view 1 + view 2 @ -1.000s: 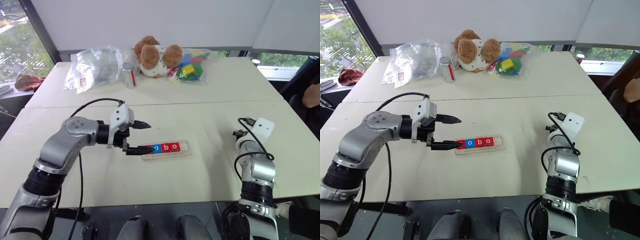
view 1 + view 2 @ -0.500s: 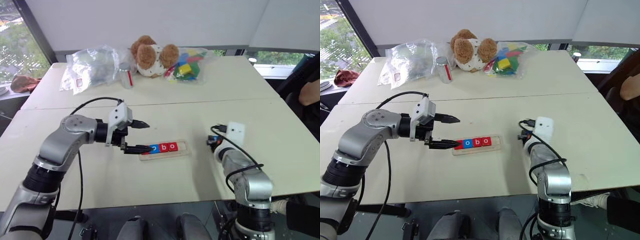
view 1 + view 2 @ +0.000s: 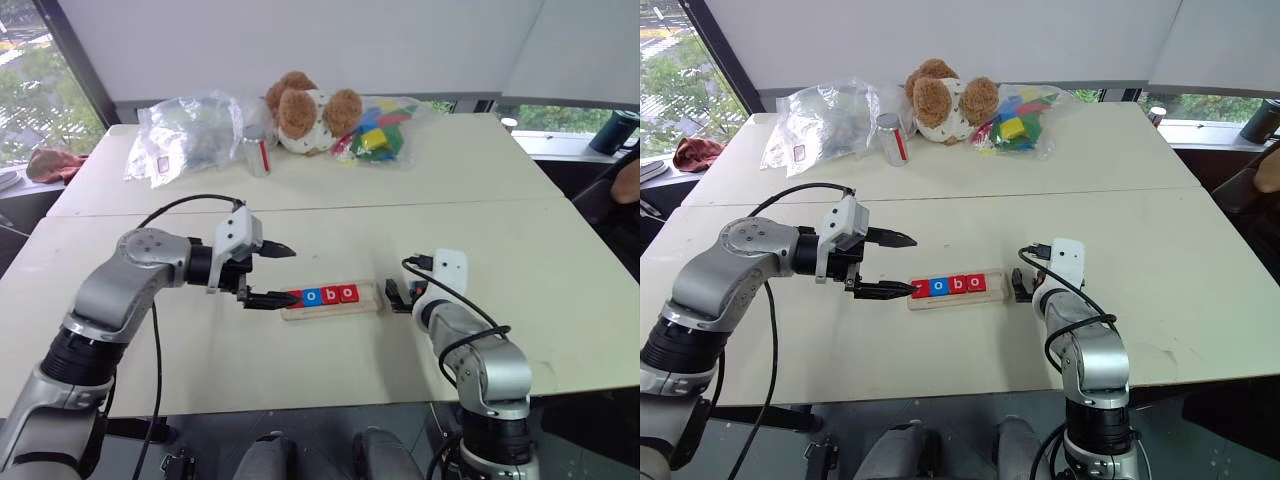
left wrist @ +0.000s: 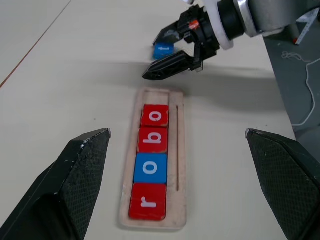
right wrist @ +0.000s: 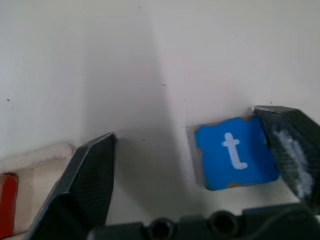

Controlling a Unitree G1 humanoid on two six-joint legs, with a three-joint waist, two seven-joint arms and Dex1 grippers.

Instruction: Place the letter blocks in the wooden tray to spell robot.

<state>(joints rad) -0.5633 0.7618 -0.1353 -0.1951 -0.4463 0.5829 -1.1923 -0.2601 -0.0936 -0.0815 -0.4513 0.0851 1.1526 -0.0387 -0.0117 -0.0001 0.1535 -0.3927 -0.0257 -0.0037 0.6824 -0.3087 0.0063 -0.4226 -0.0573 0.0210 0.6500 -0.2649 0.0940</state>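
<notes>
The long pale wooden tray (image 4: 153, 165) on the worktop (image 3: 300, 360) holds four square letter tiles (image 4: 152, 161) spelling "robo". The blue "t" tile (image 5: 235, 159) lies loose on the worktop beside the tray's empty end, between the right gripper's (image 5: 195, 172) spread jaws. The left gripper (image 3: 272, 275) hovers spread at the tray's other end.

Red r tile (image 4: 148, 201), blue o tile (image 4: 150, 168), blue t tile (image 5: 235, 159), pale wooden tray (image 4: 179, 170)
</notes>
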